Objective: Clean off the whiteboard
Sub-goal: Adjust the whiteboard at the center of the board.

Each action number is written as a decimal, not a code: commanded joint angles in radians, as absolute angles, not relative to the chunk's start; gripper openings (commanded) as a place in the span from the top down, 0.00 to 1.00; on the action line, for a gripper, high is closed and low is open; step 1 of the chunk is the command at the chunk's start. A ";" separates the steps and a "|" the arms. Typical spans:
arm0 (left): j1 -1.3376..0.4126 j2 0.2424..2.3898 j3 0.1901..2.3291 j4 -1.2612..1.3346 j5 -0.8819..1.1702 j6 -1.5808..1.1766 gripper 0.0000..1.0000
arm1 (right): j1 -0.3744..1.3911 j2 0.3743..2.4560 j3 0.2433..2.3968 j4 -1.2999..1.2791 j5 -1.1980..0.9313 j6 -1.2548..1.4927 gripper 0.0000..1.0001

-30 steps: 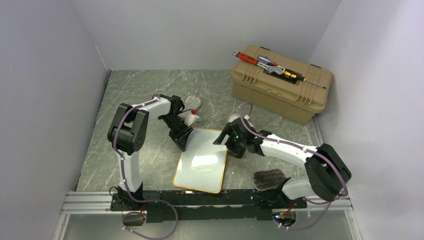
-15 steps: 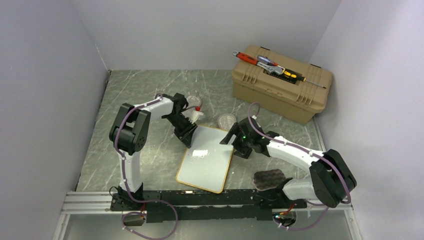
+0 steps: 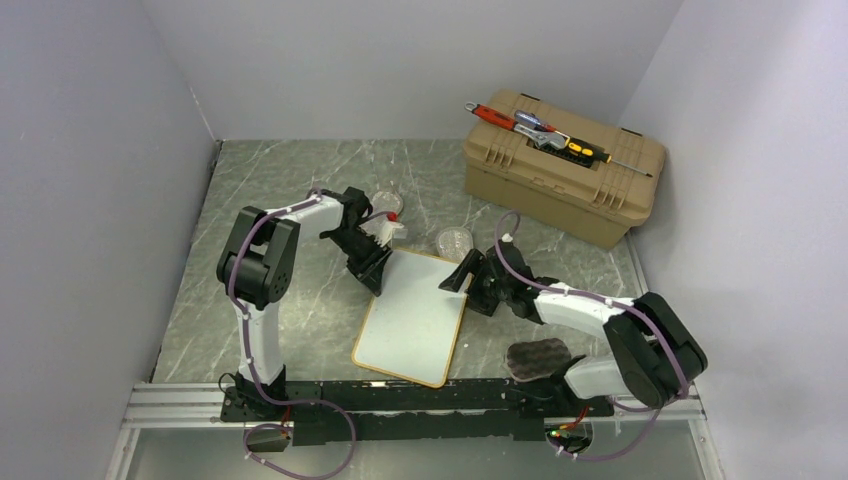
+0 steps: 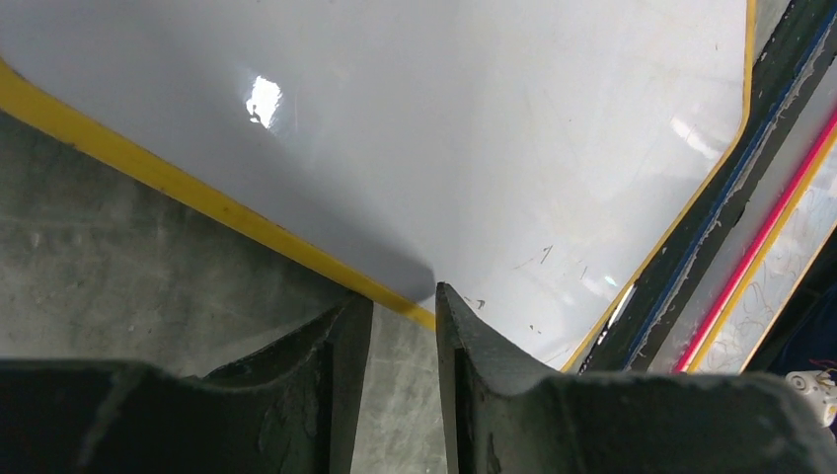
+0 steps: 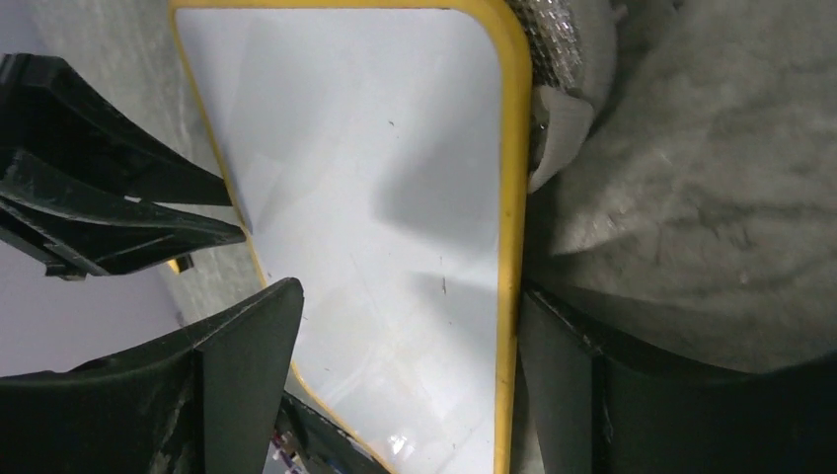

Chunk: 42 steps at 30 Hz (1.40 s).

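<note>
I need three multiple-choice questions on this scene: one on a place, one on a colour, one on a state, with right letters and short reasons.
1. Where on the table does the toolbox stand? A. near left B. far right C. centre
2. What colour is the frame of the whiteboard? A. red B. green C. yellow
3. How is its surface? A. full of scribbles B. nearly clean C. under a cloth
Answers: 1 B, it stands at the far right in the top view; 2 C, both wrist views show a yellow rim; 3 B, only faint specks show.
</note>
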<state>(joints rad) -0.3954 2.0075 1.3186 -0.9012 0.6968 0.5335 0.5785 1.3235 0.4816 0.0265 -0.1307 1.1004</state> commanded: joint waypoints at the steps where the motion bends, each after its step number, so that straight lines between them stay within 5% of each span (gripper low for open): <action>1: -0.399 2.023 1.290 -0.865 0.702 0.549 0.63 | 0.596 1.424 0.398 0.244 -0.255 1.157 0.21; 13: -0.397 1.987 1.312 -0.890 0.751 0.539 0.64 | 0.645 1.198 0.549 0.100 -0.225 1.144 0.78; 25: -0.383 1.892 1.325 -0.950 0.832 0.543 0.63 | 0.757 1.330 0.812 -0.116 -0.119 1.056 0.75; 29: -0.358 1.881 1.325 -0.967 0.835 0.550 0.61 | 0.774 1.345 0.891 -0.246 -0.040 1.014 1.00; 32: -0.295 1.852 1.370 -1.009 0.829 0.560 0.49 | 0.783 1.349 0.995 -0.392 0.068 0.934 1.00; 36: -0.164 1.789 1.472 -1.073 0.814 0.543 0.02 | 0.785 1.395 1.206 -0.598 0.125 0.761 1.00; 42: 0.011 1.710 1.566 -1.163 0.772 0.543 0.00 | 0.878 1.638 1.702 -0.949 0.263 0.467 1.00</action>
